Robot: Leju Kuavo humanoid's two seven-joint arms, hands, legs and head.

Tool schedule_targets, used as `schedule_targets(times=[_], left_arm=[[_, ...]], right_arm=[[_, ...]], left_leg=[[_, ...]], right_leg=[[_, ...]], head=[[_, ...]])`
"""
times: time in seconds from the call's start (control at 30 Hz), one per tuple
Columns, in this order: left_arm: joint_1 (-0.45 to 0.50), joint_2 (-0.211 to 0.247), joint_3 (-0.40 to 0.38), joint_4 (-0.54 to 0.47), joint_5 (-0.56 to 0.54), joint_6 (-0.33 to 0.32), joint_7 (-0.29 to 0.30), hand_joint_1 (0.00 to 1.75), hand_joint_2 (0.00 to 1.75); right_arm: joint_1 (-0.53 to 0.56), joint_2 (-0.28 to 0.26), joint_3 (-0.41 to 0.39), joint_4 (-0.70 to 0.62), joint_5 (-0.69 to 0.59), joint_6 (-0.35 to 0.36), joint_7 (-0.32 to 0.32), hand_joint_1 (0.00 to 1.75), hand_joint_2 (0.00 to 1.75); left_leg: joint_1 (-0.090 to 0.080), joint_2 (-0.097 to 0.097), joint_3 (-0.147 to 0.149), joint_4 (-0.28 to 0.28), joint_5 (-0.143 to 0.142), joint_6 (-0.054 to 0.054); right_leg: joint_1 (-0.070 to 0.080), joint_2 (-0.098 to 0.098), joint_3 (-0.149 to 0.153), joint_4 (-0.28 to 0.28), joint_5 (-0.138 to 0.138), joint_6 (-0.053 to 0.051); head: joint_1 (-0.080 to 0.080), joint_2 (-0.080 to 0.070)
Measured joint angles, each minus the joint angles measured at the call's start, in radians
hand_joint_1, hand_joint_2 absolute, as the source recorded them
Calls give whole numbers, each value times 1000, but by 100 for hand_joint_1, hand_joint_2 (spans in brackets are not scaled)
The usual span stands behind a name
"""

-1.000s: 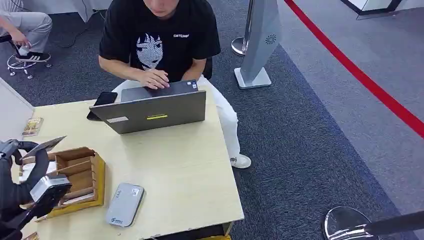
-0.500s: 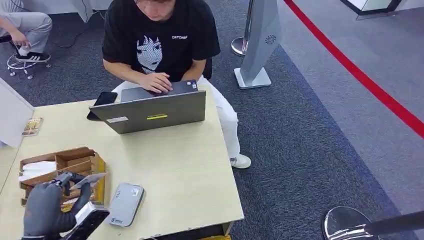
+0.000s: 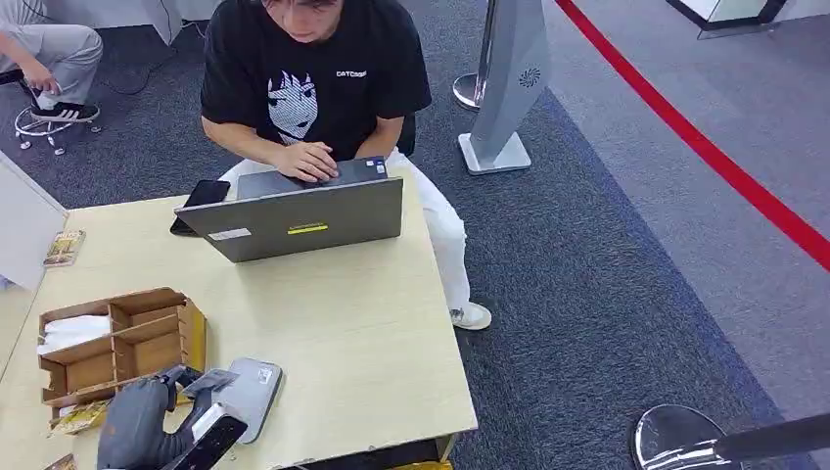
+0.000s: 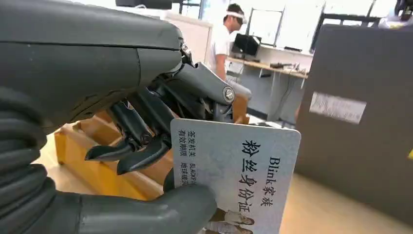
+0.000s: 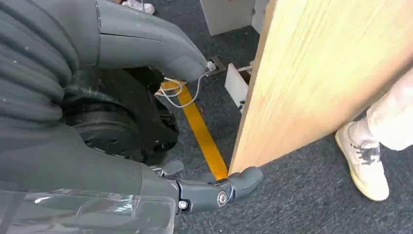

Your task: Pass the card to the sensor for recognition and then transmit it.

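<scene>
Wooden box (image 3: 122,338) sits lower left of the head view; just right, my left hand (image 3: 147,426) pinches the card (image 3: 209,381) over the grey sensor (image 3: 250,392). My left wrist view alone shows its print. My right hand (image 5: 146,161) hangs beside the table (image 5: 316,73), holding nothing, fingers apart.

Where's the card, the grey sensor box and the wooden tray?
card (image 4: 243,175), left wrist view, on its printed face.
sensor (image 3: 256,392), head view, on its grey top.
wooden tray (image 3: 194,333), head view, on its side wall.

Bare tabletop (image 3: 352,323) lies between the sensor (image 3: 250,392) and the laptop (image 3: 303,217); the wooden box (image 3: 122,343) crowds the sensor's left.
</scene>
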Motion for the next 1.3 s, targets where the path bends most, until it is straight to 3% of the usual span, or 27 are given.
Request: schedule_targets(times=[0.73, 0.9, 1.0, 1.07, 1.3], left_arm=[[-21, -5, -39, 131, -2, -29, 22, 175, 175], [-25, -5, -38, 132, -23, 15, -20, 175, 175], [-29, -11, -13, 74, -31, 73, -93, 175, 175], [-50, -24, 21, 7, -34, 65, -120, 175, 175], [-162, -49, 142, -139, -64, 8, -118, 175, 175]], right_arm=[[-32, 0, -9, 40, 21, 40, -5, 0, 175], [-31, 0, -9, 46, 19, 42, -14, 0, 175], [-25, 0, -9, 45, 10, 31, -15, 0, 175], [-18, 0, -8, 44, 0, 26, -15, 0, 175], [-10, 0, -6, 44, 18, 35, -14, 0, 175]], left_leg=[[0, 0, 0, 0, 0, 0], [0, 0, 0, 0, 0, 0], [0, 0, 0, 0, 0, 0], [0, -2, -1, 0, 0, 0], [0, -2, 0, 0, 1, 0]], right_leg=[[0, 0, 0, 0, 0, 0], [0, -1, 0, 0, 0, 0], [0, -1, -1, 0, 0, 0], [0, -2, 0, 0, 0, 0], [0, -2, 0, 0, 1, 1]], head=[[0, 0], [0, 0], [0, 0], [0, 0], [0, 0]])
